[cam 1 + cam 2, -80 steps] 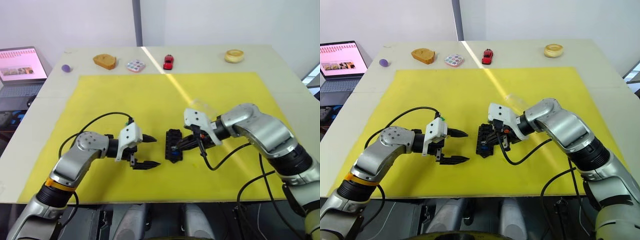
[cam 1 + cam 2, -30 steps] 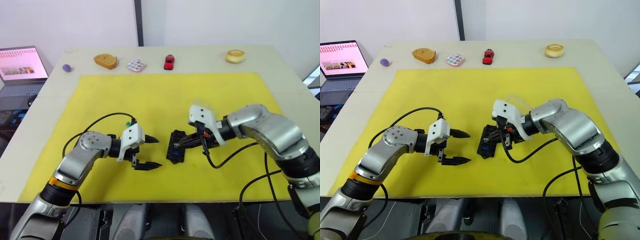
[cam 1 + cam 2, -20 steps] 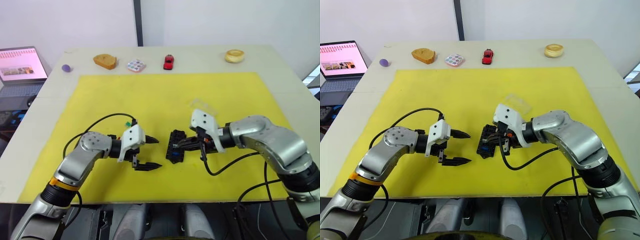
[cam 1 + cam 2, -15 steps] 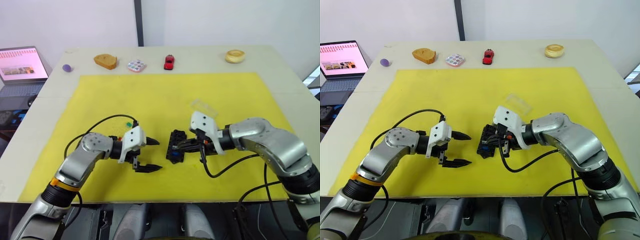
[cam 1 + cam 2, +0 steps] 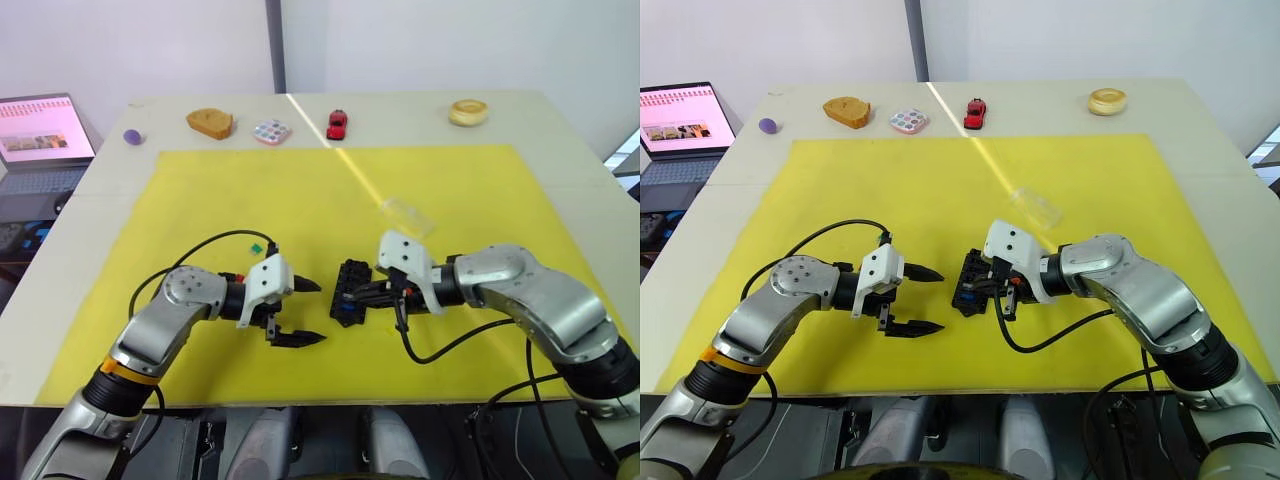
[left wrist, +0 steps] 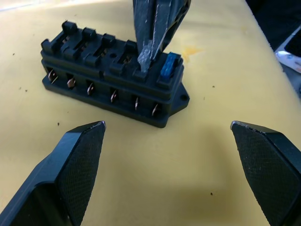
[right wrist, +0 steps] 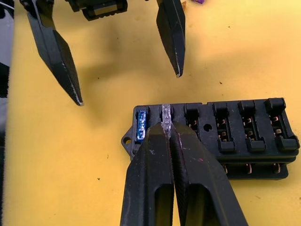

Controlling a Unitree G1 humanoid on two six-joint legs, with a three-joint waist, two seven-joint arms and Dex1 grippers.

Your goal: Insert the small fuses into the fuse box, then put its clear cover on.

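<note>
Lower now, right hand point(image 7: 165, 129) pinching grey fuse point(image 7: 166, 115) at black fuse box point(image 7: 221, 136); left hand point(image 5: 921, 299) wide.

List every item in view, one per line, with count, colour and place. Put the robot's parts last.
fuse box: one, black, on the yellow mat between the two grippers.
blue fuse: one, seated in the box's end slot.
clear fuse: one, pale grey, at the slot beside the blue one.
clear cover: one, transparent, on the mat beyond the box.
yellow mat: one, covering most of the table.
toy car: one, red, far table edge.
dotted disc: one, multicoloured, left of the car.
laptop: one, open, far left.
left gripper: open, left of the box.
right gripper: shut on the clear fuse.
</note>
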